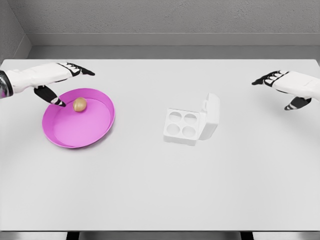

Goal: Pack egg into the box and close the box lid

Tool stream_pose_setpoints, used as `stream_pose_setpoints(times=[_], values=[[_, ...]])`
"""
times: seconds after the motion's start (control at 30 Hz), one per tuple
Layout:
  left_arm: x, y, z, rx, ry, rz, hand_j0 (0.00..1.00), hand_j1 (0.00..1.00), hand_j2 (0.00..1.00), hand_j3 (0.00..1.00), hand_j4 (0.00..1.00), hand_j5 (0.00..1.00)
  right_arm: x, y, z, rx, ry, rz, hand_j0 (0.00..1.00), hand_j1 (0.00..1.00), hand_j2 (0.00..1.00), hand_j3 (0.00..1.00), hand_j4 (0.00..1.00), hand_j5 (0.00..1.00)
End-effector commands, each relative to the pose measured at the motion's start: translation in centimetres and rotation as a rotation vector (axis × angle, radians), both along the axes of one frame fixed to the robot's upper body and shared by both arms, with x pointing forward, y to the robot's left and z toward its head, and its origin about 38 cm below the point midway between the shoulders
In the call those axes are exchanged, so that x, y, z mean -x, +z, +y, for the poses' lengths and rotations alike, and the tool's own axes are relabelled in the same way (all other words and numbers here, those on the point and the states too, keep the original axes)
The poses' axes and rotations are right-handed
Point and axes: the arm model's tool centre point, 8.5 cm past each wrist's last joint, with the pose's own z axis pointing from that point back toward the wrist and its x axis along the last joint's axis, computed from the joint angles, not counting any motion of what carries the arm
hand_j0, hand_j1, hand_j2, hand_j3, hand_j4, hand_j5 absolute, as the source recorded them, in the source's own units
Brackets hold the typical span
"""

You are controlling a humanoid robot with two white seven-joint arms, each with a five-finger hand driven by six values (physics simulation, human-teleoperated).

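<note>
A tan egg [80, 104] lies in the back part of a pink plate [70, 135] at the table's left. A white egg box [182, 125] with four hollow cups sits near the middle, its lid [212, 115] standing open on the right side. My left hand [67, 82] hovers over the plate's back left rim, fingers spread, thumb pointing down close to the egg and holding nothing. My right hand [280, 87] hangs open at the far right, well away from the box.
The white table [160, 190] stretches wide in front of the plate and box. A grey wall runs behind the table's far edge.
</note>
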Motion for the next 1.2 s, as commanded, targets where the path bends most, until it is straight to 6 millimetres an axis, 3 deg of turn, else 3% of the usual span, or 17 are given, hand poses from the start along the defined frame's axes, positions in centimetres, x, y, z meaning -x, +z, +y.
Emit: stream_pose_setpoints(times=[0.0,0.07,0.23,0.27,0.37,0.5,0.63,0.77,0.93,1.17], values=[[0.0,0.2,-0.2,0.021,0.000,-0.001,1.00,1.00,1.00,1.00,1.00,1.00,0.2,0.1,-0.3,-0.006,-0.006,0.015,1.00,1.00,1.00,1.00,1.00,1.00],[0.4,0.9,-1.1,0.083,-0.032,-0.007,1.00,1.00,1.00,1.00,1.00,1.00,0.2,0.4,-0.5,0.003,-0.009,0.017,1.00,1.00,1.00,1.00,1.00,1.00],[1.6,0.8,-0.9,0.088,-0.065,0.028,1.00,1.00,1.00,1.00,1.00,1.00,0.0,0.0,-0.9,0.016,-0.029,0.046,1.00,1.00,1.00,1.00,1.00,1.00],[1.7,0.4,-0.9,0.077,-0.065,0.035,1.00,1.00,1.00,1.00,1.00,1.00,-0.2,0.7,-0.7,0.011,-0.023,0.029,1.00,1.00,1.00,1.00,1.00,1.00],[2.0,-1.0,-0.5,0.033,-0.060,0.066,1.00,1.00,1.00,1.00,1.00,1.00,-0.3,0.1,-0.1,0.043,-0.011,0.092,1.00,1.00,1.00,1.00,1.00,1.00],[1.8,-1.1,-0.1,-0.036,-0.051,0.051,1.00,1.00,1.00,1.00,1.00,1.00,-0.5,1.4,-0.9,0.030,-0.039,0.084,1.00,1.00,1.00,1.00,1.00,1.00],[1.2,-2.1,1.0,-0.086,-0.011,0.066,1.00,1.00,1.00,1.00,1.00,1.00,-0.3,1.0,-0.2,0.027,-0.020,0.090,1.00,1.00,1.00,1.00,1.00,1.00],[0.9,-2.6,0.1,-0.086,-0.018,0.066,1.00,1.00,1.00,1.00,1.00,1.00,-0.2,0.7,0.0,0.043,-0.013,0.115,1.00,1.00,1.00,1.00,1.00,1.00],[0.5,-2.5,0.6,-0.085,0.001,0.069,1.00,1.00,1.00,1.00,1.00,1.00,-0.1,-0.4,1.0,0.028,0.003,0.133,1.00,1.00,1.00,1.00,1.00,1.00],[0.3,-3.0,0.8,-0.075,0.015,0.082,1.00,1.00,1.00,1.00,1.00,1.00,0.0,-0.4,1.0,0.041,0.009,0.145,1.00,1.00,1.00,1.00,1.00,1.00]])
